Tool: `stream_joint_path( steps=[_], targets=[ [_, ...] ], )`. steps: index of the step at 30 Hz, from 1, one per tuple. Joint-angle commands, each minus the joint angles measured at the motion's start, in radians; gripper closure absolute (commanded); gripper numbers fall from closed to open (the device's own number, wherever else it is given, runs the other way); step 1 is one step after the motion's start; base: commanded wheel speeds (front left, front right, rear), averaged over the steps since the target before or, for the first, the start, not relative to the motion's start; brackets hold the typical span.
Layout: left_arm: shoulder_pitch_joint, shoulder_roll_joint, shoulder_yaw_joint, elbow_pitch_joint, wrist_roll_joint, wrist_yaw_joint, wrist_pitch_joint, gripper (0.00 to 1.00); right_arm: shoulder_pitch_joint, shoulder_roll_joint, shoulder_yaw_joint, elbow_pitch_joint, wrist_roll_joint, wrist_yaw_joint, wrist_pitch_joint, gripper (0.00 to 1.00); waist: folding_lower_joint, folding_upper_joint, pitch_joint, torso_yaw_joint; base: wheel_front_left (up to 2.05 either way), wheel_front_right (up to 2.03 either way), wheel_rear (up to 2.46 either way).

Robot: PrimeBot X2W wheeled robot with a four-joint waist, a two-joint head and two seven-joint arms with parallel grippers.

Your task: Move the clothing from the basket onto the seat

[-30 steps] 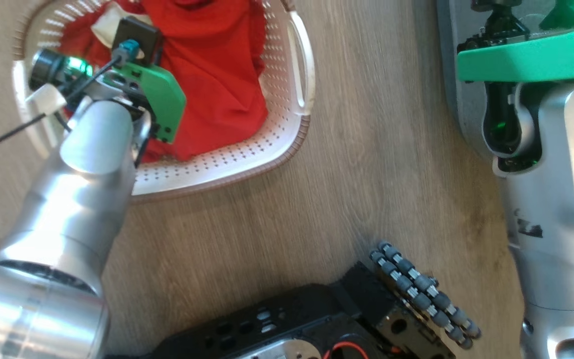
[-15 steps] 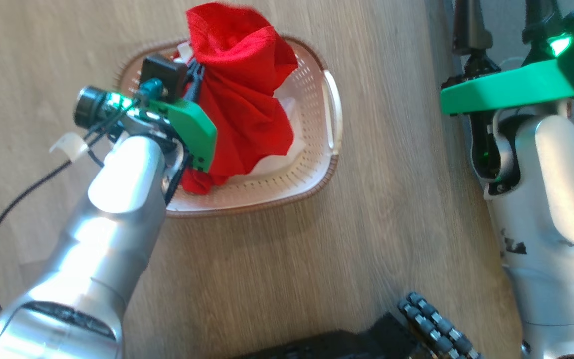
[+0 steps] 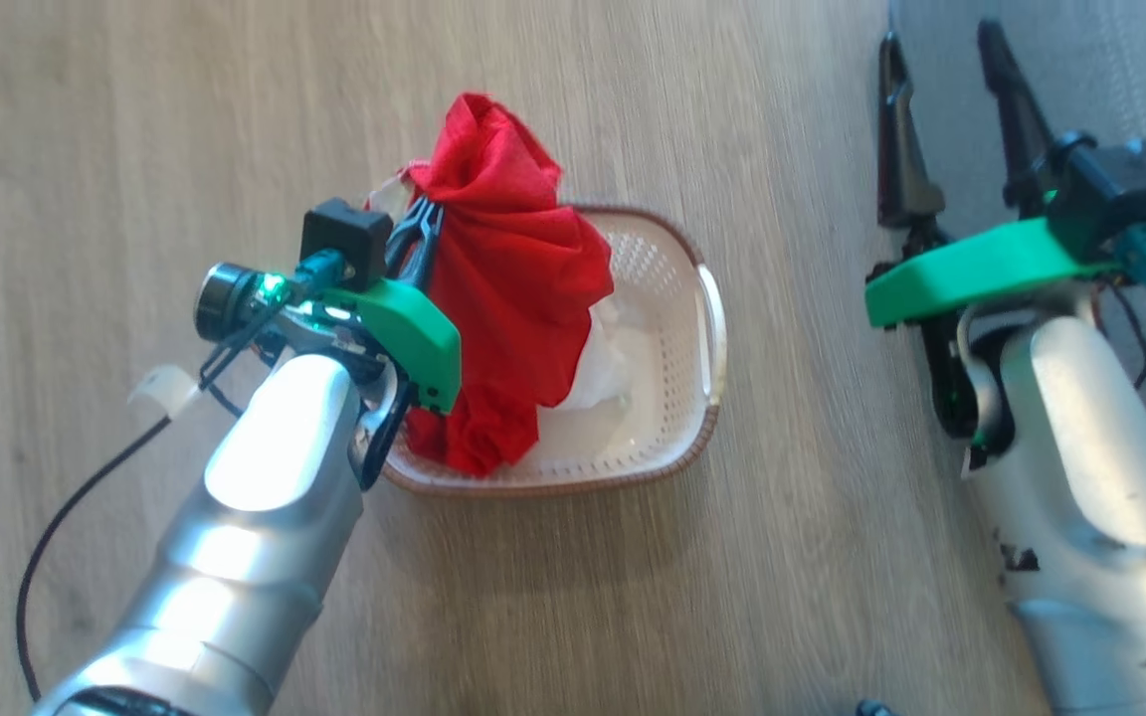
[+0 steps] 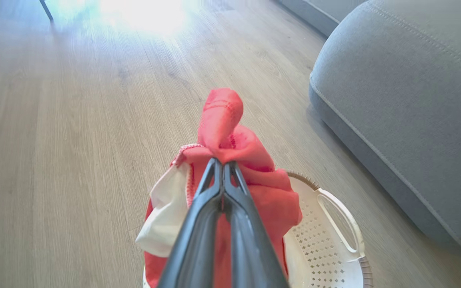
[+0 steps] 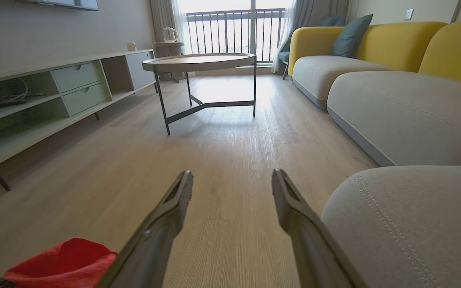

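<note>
My left gripper is shut on a bunch of red clothing, which hangs from it above the cream basket on the floor. In the left wrist view the closed fingertips pinch the red clothing, and a pale piece hangs with it over the basket. Pale fabric lies inside the basket. The grey seat stands to the right. My right gripper is open and empty at the seat's edge; its own view shows the gripper beside the seat.
Wood floor surrounds the basket. The right wrist view shows a round coffee table ahead, a low cabinet along the left wall, and a yellow-backed sofa on the right. A black cable trails from my left arm.
My left gripper has lifted the red clothing up out of the basket, so it now hangs in the air. The head camera has risen and shifted too. The right gripper stays open.
</note>
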Motion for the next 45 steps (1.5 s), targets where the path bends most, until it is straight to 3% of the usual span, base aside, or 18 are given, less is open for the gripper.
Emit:
stream_joint_path(
  steps=[1, 18, 39, 45],
  targets=[
    [-0.001, 0.011, 0.029, -0.040, -0.002, 0.006, -0.012, 1.00, 0.022, -0.002, 0.017, -0.021, 0.003, 0.007, -0.005, 0.00, 0.0001, -0.0001, -0.063, 0.031, 0.00, 0.00, 0.00],
    [0.086, 0.010, 0.085, -0.258, 0.007, -0.001, -0.012, 1.00, 0.159, -0.003, 0.020, 0.034, 0.020, 0.007, -0.005, 0.00, 0.0001, -0.0001, -0.273, 0.074, 0.00, 0.00, 0.00],
    [0.029, 0.012, 0.077, -0.513, 0.016, 0.001, 0.021, 1.00, 0.190, 0.003, 0.028, 0.033, 0.036, 0.007, -0.005, 0.00, 0.0001, -0.0001, -0.303, 0.078, 0.00, 0.00, 0.00],
    [0.034, 0.012, 0.064, -0.552, 0.012, 0.005, 0.035, 1.00, 0.140, -0.012, 0.116, -0.015, 0.063, 0.007, -0.005, 0.00, 0.0001, -0.0001, -0.288, 0.083, 0.00, 0.00, 0.00]
  ],
)
